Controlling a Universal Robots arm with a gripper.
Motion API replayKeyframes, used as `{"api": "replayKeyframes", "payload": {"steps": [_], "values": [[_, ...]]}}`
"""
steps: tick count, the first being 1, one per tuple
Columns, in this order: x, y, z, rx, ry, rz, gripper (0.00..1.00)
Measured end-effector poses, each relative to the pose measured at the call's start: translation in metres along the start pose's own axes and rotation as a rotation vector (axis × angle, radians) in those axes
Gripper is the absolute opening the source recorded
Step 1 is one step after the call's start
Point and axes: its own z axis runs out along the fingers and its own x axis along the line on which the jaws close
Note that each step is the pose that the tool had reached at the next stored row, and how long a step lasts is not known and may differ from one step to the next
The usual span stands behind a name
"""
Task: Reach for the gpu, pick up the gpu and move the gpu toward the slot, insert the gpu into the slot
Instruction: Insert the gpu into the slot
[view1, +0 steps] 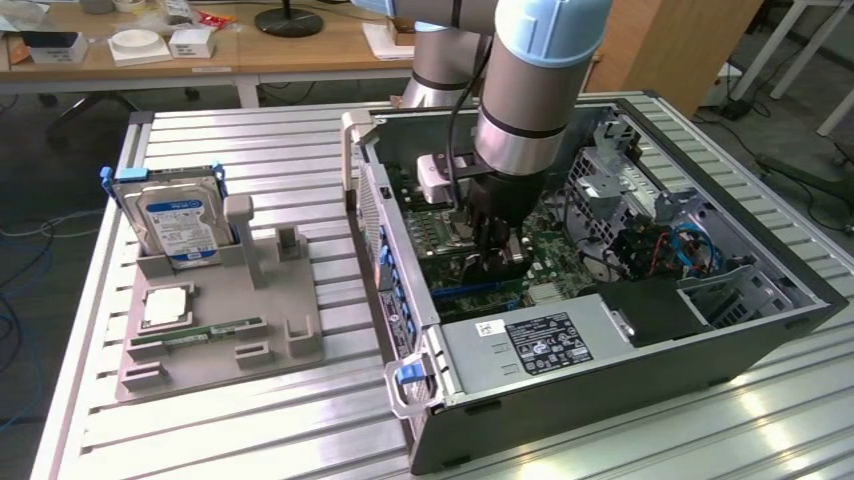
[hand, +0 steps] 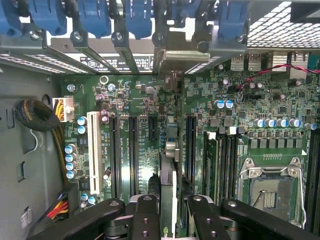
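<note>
My gripper (view1: 491, 252) is lowered inside the open computer case, over the green motherboard (view1: 554, 255). It is shut on the gpu (view1: 489, 268), a dark card between the fingers. In the wrist view the gpu (hand: 168, 175) shows edge-on, running away from my gripper (hand: 172, 222) toward the case's rear wall, with one black finger (hand: 145, 215) on each side. The card stands upright on the line of the slot (view1: 467, 291), whose blue strip shows just below it in the exterior view. Whether its edge is in the slot I cannot tell.
Black memory slots (hand: 220, 160) and the silver processor socket (hand: 267, 192) lie beside the card. A white connector (hand: 92, 150) and a cable bundle (hand: 37, 117) sit on its other side. Outside the case, a grey fixture (view1: 220, 330) holds a hard drive (view1: 180, 225) and a memory stick (view1: 200, 330).
</note>
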Motion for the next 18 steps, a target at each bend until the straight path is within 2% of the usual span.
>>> {"api": "replayKeyframes", "payload": {"steps": [7,10,11,18], "values": [[-0.0002,0.0027,0.0000,0.0030,0.0004,0.000,0.26],[-0.0002,0.0028,0.0005,0.0154,0.0004,-0.001,0.26],[-0.0002,0.0027,0.0005,0.0167,0.0004,-0.001,0.26],[-0.0001,0.0057,0.0009,0.0168,0.0003,-0.001,0.26]]}}
